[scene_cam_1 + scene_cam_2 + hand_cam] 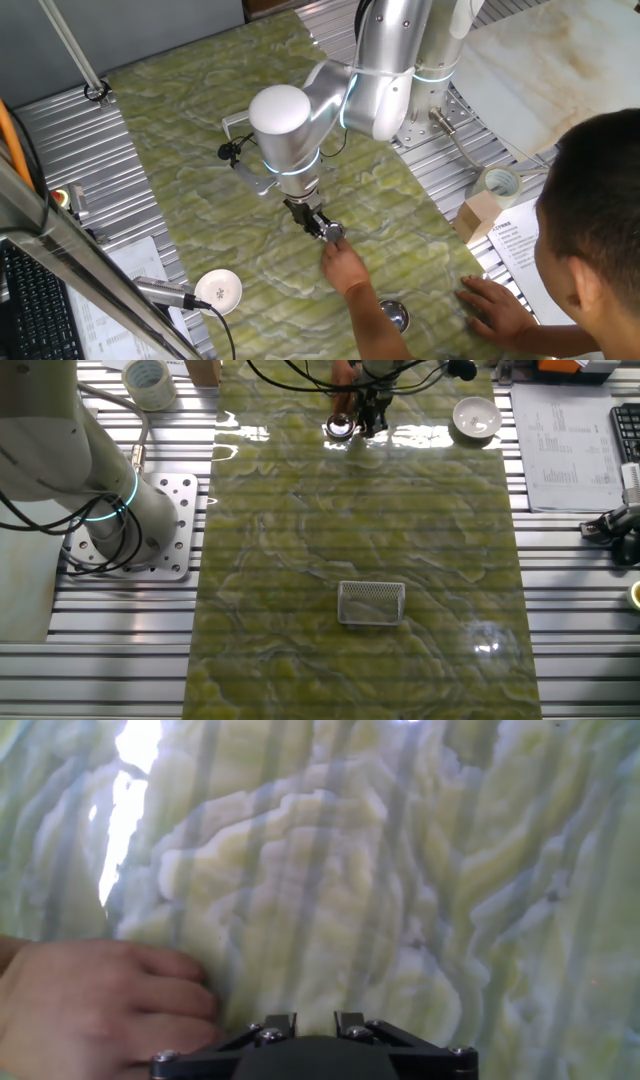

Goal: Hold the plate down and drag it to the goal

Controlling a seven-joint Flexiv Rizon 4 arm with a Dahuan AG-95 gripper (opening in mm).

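The plate (333,233) is a small shiny round silver dish lying on the green marbled mat, right beside my gripper (318,222). In the other fixed view the plate (339,427) lies just left of the gripper (370,415). A person's hand (346,266) reaches to the plate's edge. In the hand view my gripper (315,1018) hovers low over bare mat. Its two fingers stand a small gap apart with nothing between them. The person's hand (100,1005) fills the lower left there, and the plate is out of sight.
A larger shiny metal bowl (396,316) sits near the person's other hand (495,305). A white round disc (220,290) lies at the mat's near left edge. A wire mesh basket (372,603) stands mid-mat. A tape roll (500,183) and papers (520,240) lie off the mat.
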